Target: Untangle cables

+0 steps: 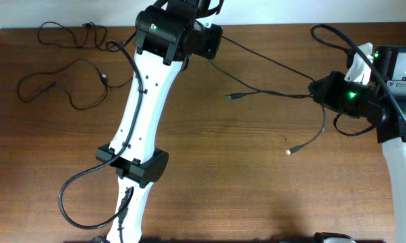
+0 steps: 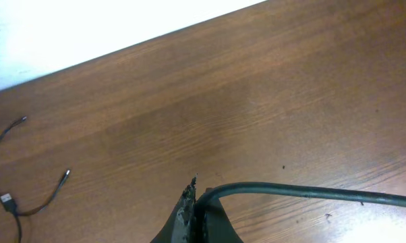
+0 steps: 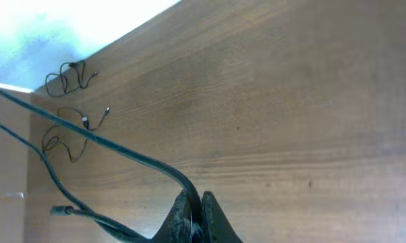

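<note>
Right gripper [image 3: 196,202] is pressing its two dark, scuffed fingers tight together, pinching the held cable [image 1: 267,61], a thin black cord, right at the tips. On the near side of that grip a slack tail is drooping in a soft curve and ending in a small shiny metallic tip [image 1: 291,150] over the brown, wood-grained table [image 1: 223,196]; whether the tip is touching the top, I cannot tell. Just left of the gripper another strand is running nearly level to a small dark plug [image 1: 230,97]. Green lights are glowing on the black housing of the right arm [image 1: 351,94].

Farther out, one strand is stretching straight and taut, slanting away to the far left, up to the left gripper [image 2: 196,202], which is sitting near the table's far edge at the end of the long, white-shelled left arm [image 1: 146,101]. Its fingers are squeezed together too, clamping a smooth round black cord that is leaving the tips sideways.

Over at the far left, well apart from all this, the other two cables are lying loose on the wood. The near loose cable [image 1: 81,59] is making a wide wavy loop, and beyond it the far loose cable [image 1: 88,25] is curling in smaller squiggles close to the far edge, each showing a small plug end.
</note>
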Tool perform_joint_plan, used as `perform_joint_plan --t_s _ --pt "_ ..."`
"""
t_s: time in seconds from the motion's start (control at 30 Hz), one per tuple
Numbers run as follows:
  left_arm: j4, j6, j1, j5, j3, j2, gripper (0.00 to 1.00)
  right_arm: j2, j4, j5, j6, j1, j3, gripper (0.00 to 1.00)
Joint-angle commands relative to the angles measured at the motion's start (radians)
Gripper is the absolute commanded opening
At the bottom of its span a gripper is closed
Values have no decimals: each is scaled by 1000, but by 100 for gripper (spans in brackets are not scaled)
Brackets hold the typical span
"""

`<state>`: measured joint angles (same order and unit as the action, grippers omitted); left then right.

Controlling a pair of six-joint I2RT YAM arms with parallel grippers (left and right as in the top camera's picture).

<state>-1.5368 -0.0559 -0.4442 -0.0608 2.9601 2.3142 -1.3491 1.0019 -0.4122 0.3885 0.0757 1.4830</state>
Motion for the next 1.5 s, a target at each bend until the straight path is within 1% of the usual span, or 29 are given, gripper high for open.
perform_joint_plan --t_s 0.0,0.07,0.13,0.2,0.27,0.3,0.37,0.4,0.43,0.47,0.5,0.53,0.57,0.6,0.63,0.67,0.7,0.77,0.8,0.83,0.93,0.97,1.03,1.1,1.23,1.3,1.37,1.43,1.47 --pt "10 -38 81 -258 1 -36 0 19 24 232 -66 43 2 4" --pt "10 -38 81 -258 1 -36 0 19 59 415 0 43 2 4" --pt "10 -38 81 -258 1 -36 0 19 72 486 12 43 2 4" --pt "10 -38 81 -257 1 -36 0 19 69 496 13 43 2 5" --pt "10 -38 81 -257 1 -36 0 19 69 496 13 43 4 9" --pt "10 -38 81 -257 1 -36 0 19 69 492 13 42 4 9" --pt "10 -41 81 -238 1 -36 0 19 68 403 12 43 4 13" --pt "10 -42 81 -185 1 -36 0 19 60 328 12 43 4 15" --pt "20 -42 81 10 1 -36 0 19 37 169 9 43 4 26" --pt "28 -42 81 137 1 -36 0 19 22 114 8 42 4 30" --pt "39 -39 81 374 1 -36 0 19 6 73 8 43 4 36" --pt "46 10 81 568 1 -36 0 19 1 58 8 43 4 41" --pt "51 105 81 770 1 -36 0 19 0 41 8 43 4 43" --pt "69 170 81 921 1 -36 0 18 0 -9 8 43 4 44" --pt "109 118 81 904 1 -36 0 18 0 -62 8 42 4 45" --pt "119 -34 81 806 1 -36 0 17 0 -111 8 42 4 45" --pt "120 -50 80 879 1 -36 0 16 0 -138 8 42 4 45" --pt "146 -34 81 1064 1 -36 0 11 2 -146 8 34 3 45" --pt "212 -35 80 1227 1 -36 0 2 0 -155 9 18 2 45" --pt "256 -76 81 1297 1 -36 0 -8 -3 -156 8 0 2 45" --pt "292 -195 80 1336 1 -36 0 -43 -26 -142 9 -51 2 45" --pt "291 -195 79 1368 1 -36 0 -62 -39 -77 10 -64 2 44" --pt "296 -219 78 1428 1 -36 0 -88 -49 -27 13 -65 2 45" --pt "317 -233 78 1501 1 -36 0 -126 -73 -60 13 -71 2 45" --pt "325 -236 78 1508 1 -36 0 -176 -92 -101 66 -107 2 45" --pt "325 -236 78 1508 1 -36 0 -192 -105 -111 70 -134 2 45" --pt "325 -235 78 1470 1 -36 0 -196 -105 -135 77 -160 2 44" --pt "317 -235 79 1339 1 -36 0 -195 -102 -211 76 -167 2 43" --pt "300 -235 79 1251 1 -36 0 -195 -88 -256 63 -167 2 41"
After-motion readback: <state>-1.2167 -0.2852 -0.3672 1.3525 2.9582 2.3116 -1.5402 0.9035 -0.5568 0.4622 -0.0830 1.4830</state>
